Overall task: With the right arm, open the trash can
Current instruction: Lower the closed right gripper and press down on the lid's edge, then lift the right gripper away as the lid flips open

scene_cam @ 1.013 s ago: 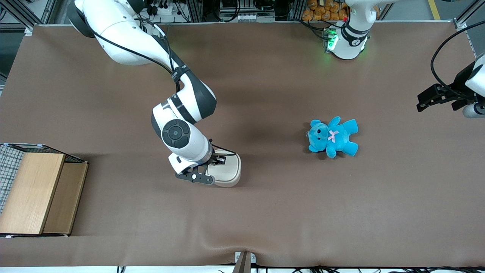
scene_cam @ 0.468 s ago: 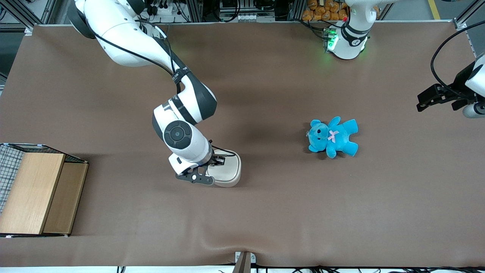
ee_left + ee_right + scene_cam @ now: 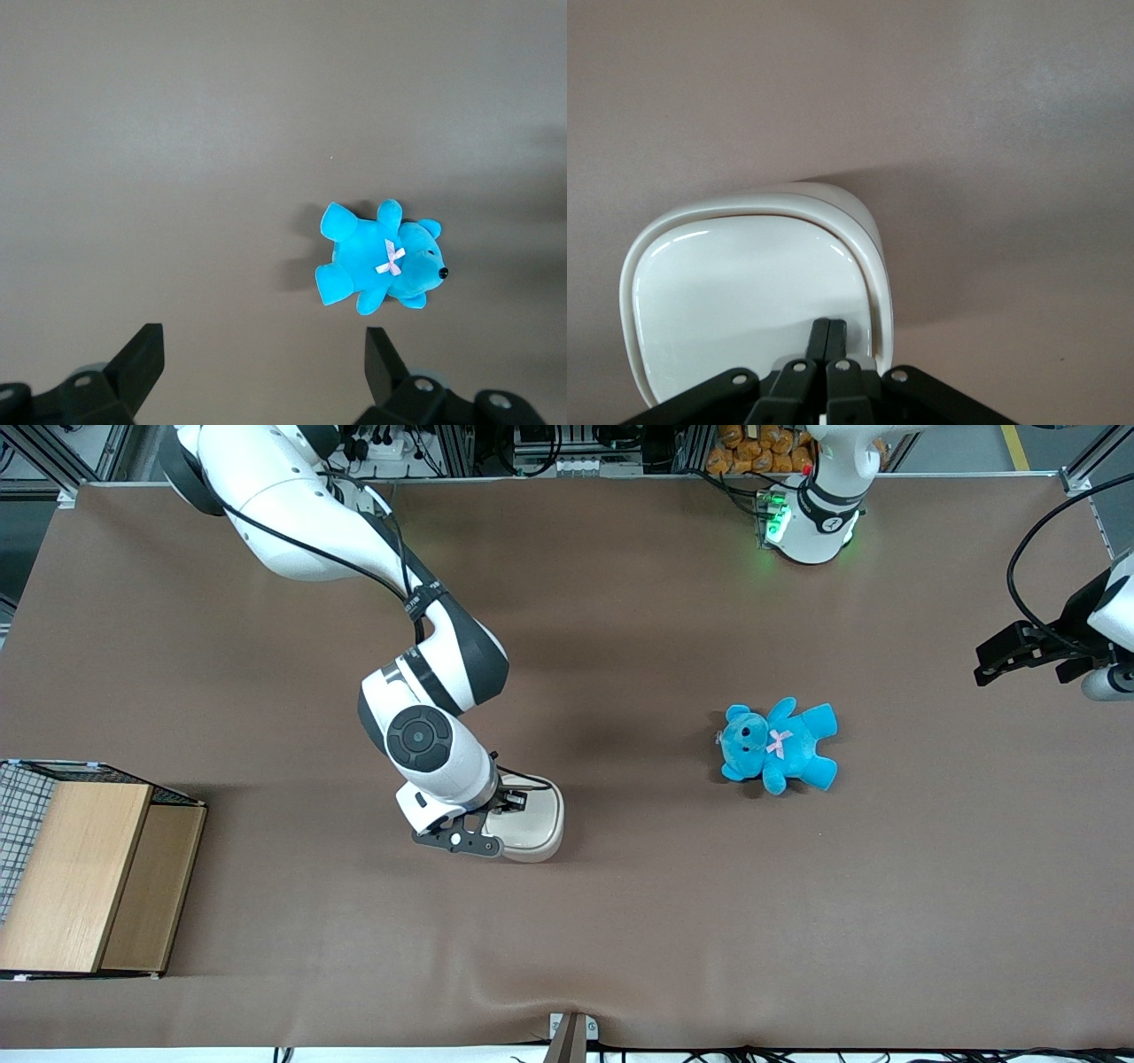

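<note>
The trash can [image 3: 537, 825] is a small off-white rounded-square bin near the table's middle, and its flat lid lies down. In the right wrist view the lid [image 3: 744, 283] shows at the lower left, with a thin brown seam round its rim. My right arm reaches down over the can. Its gripper [image 3: 511, 801] is shut, with nothing between the fingers. The two fingertips [image 3: 821, 329] are pressed together and rest on or just above the lid, close to one edge. The arm's wrist hides part of the can in the front view.
A blue teddy [image 3: 778, 744] lies on the brown table toward the parked arm's end; it also shows in the left wrist view [image 3: 381, 264]. A wooden box with wire mesh [image 3: 80, 877] stands at the working arm's end, near the front edge.
The right arm's forearm and wrist have shifted very slightly toward the parked arm's end. The gripper stays shut over the lid, and the lid has not lifted.
</note>
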{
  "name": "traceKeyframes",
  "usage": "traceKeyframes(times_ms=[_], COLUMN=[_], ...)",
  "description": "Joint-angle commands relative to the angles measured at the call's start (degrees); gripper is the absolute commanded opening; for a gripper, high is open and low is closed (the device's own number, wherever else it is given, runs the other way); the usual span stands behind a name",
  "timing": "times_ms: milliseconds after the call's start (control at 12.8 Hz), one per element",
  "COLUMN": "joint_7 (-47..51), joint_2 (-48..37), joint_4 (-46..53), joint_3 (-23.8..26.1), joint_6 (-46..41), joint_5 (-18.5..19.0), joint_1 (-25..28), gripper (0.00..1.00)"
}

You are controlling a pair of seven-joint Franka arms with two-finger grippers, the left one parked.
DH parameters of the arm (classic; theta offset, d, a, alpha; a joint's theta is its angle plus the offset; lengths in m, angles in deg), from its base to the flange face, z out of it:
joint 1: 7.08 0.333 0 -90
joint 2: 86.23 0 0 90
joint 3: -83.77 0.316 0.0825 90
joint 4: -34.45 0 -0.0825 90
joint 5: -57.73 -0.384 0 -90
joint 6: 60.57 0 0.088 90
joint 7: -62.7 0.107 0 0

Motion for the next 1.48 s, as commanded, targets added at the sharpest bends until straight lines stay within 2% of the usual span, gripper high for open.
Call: traceKeyframes(times_ms=[0, 156, 390, 701, 1013, 1169, 1247, 1325, 1403], joint_7=[2.6, 2.8, 4.4, 8.1, 9.1, 11.3, 11.3, 11.3, 11.3], joint_2=[2.0, 1.6, 1.5, 1.5, 0.0, -1.9, -3.0, -3.8, -3.8], joint_4=[1.9, 2.9, 7.3, 8.7, 10.6, 10.9, 11.0, 10.9, 10.9], joint_3=[-0.2, 0.5, 0.4, 0.5, 0.5, 0.5, 0.5, 0.5, 0.5], joint_6=[0.2, -4.1, -9.6, -10.0, -10.7, -12.8, -14.5, -15.3, -15.6], joint_5=[3.3, 1.9, -3.2, -5.1, -12.1, -13.1, -13.1, -13.7, -14.7], joint_1=[1.0, 0.2, 0.1, 0.6, 0.0, -0.3, -0.8, -1.1, -2.2], gripper=[0.0, 0.0, 0.0, 0.0, 0.0, 0.0, 0.05, 0.18, 0.4])
